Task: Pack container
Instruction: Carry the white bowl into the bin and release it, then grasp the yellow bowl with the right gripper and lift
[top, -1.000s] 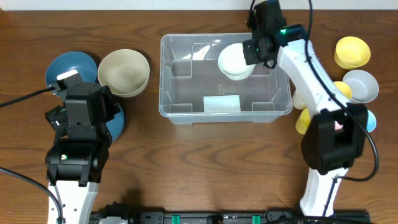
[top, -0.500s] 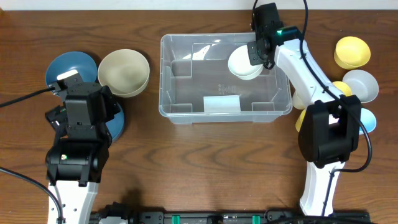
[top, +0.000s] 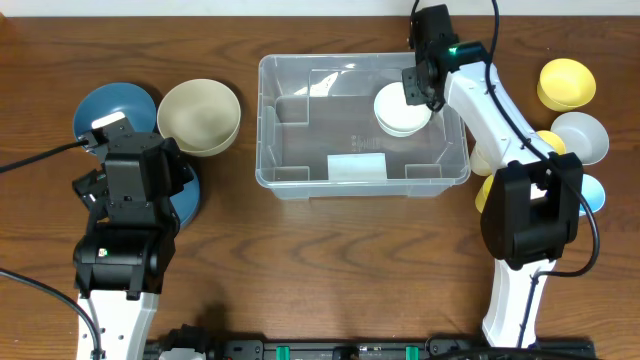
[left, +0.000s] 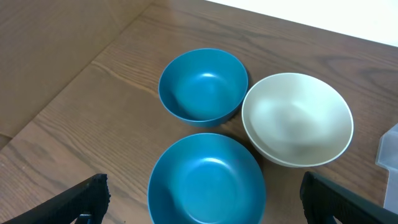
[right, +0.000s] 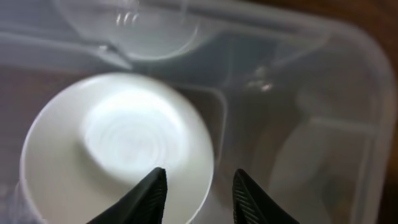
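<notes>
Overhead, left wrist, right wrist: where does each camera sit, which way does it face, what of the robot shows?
Overhead: above the table, facing straight down; container, both arms.
Left wrist: behind the left jaws, tilted down at blue bowls and a cream bowl; tips at lower corners.
Right wrist: behind the right jaws, facing down into the container at a white bowl; tips parted below.
Shared: overhead also shows that bowl.

Overhead: bright, even light, sharp focus; glare streaks on container (top: 264, 120), upper left inner wall. Right wrist: soft blur throughout, white bowl (right: 118, 149) blown out at centre. Left wrist: crisp; upper right corner overexposed to white.
</notes>
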